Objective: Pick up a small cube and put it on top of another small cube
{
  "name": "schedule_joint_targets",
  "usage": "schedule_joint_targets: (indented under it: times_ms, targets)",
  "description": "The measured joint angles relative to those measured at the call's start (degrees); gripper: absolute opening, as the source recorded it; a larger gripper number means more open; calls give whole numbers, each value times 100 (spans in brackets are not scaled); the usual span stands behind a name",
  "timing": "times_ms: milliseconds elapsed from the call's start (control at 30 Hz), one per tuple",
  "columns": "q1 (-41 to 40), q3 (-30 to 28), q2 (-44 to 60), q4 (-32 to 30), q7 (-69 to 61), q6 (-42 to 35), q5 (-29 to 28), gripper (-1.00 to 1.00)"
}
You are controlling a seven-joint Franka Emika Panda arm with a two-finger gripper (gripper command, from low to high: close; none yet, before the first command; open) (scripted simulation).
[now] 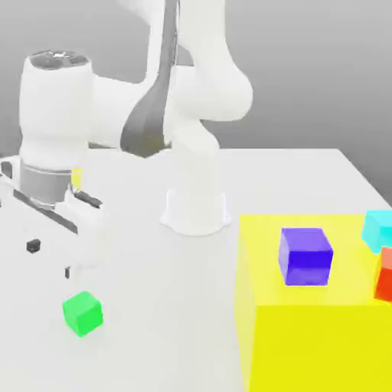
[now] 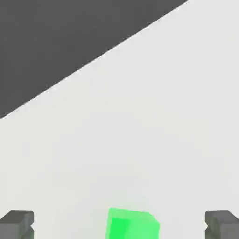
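Above the green cube (image 1: 83,313), the gripper (image 1: 51,259) has its fingers spread; descending off-centre, one could knock it away.

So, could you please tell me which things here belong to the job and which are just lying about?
For the job:
green cube
end effector
one base: purple cube, cyan cube or red block, unclear which

Lying about:
the other two
yellow block under all three

The hand view's edge cuts off the green cube (image 2: 133,226) and the fingers (image 2: 17,224). In the exterior view, the red block (image 1: 385,274), the cyan cube (image 1: 378,230) and the large yellow block (image 1: 318,329) run past the edge — and the arm (image 1: 57,122) hides most of a yellow thing (image 1: 76,179) behind it.
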Motion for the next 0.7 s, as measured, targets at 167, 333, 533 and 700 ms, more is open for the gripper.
schedule_joint_targets:
  times_ms: [167,333,533,700]
  targets:
    - [-257,190,601,-276,-599,495,1063,0]
    - [-318,263,1256,-173,-691,1042,1231,0]
    - [-272,207,1807,-88,-672,1475,1186,-100]
    - [-280,213,1826,-84,-657,1492,1169,-100]
